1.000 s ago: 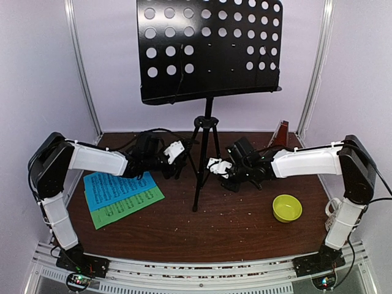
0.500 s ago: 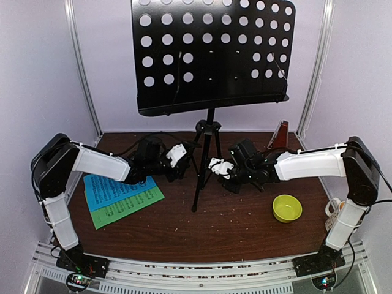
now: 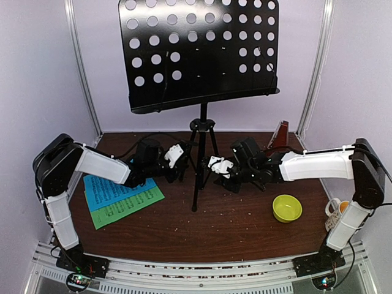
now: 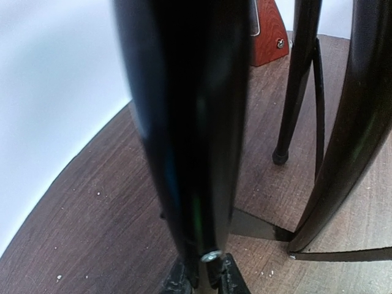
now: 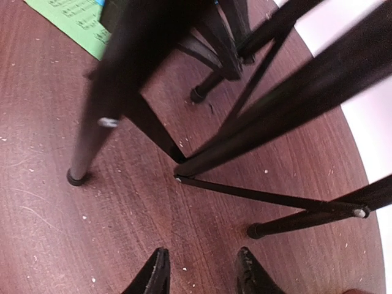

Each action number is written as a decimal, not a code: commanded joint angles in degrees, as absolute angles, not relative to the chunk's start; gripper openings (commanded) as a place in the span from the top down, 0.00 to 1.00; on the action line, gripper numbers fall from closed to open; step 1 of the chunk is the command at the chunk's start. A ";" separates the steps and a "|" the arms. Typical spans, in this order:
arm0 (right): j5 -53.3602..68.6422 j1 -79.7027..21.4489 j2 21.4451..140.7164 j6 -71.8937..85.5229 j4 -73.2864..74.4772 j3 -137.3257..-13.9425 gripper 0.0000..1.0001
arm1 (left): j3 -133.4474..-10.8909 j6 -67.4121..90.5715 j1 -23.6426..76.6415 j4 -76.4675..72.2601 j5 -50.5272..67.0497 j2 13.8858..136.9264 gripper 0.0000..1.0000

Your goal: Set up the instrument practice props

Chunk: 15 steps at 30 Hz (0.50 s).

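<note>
Mid-frame, the left end effector [image 4: 203, 280] is seemingly gripping a leg of the stand [image 3: 208, 86]. The right end effector [image 5: 202, 272] is hanging open.

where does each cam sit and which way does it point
Top external: above and behind the bases, looking down at table and music stand; left arm and right arm show.
Left wrist: along a stand leg toward the metronome; left gripper clamps that leg.
Right wrist: angled down at the stand's feet and green sheet; right gripper open.
Shared: top and left wrist show the metronome.
</note>
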<state>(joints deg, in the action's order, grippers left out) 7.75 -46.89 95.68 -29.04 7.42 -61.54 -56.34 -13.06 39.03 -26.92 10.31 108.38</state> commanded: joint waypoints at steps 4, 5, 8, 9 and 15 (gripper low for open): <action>9.49 -47.18 92.75 -29.37 5.47 -59.16 0.54 | -52.29 -15.48 39.64 -13.70 9.45 112.55 0.80; 9.57 -47.02 92.67 -29.16 5.46 -59.03 0.52 | -52.03 -15.43 39.61 -14.12 9.53 112.51 0.78; 10.98 -46.00 92.01 -28.78 5.61 -58.74 0.44 | -51.49 -15.23 39.51 -14.74 9.67 112.29 0.69; 11.29 -45.66 91.76 -28.62 5.57 -58.64 0.42 | -51.24 -15.04 39.47 -14.96 9.81 112.18 0.66; 13.09 -43.02 89.96 -27.18 3.51 -57.05 0.40 | -48.16 -13.88 39.20 -18.60 10.63 109.62 0.55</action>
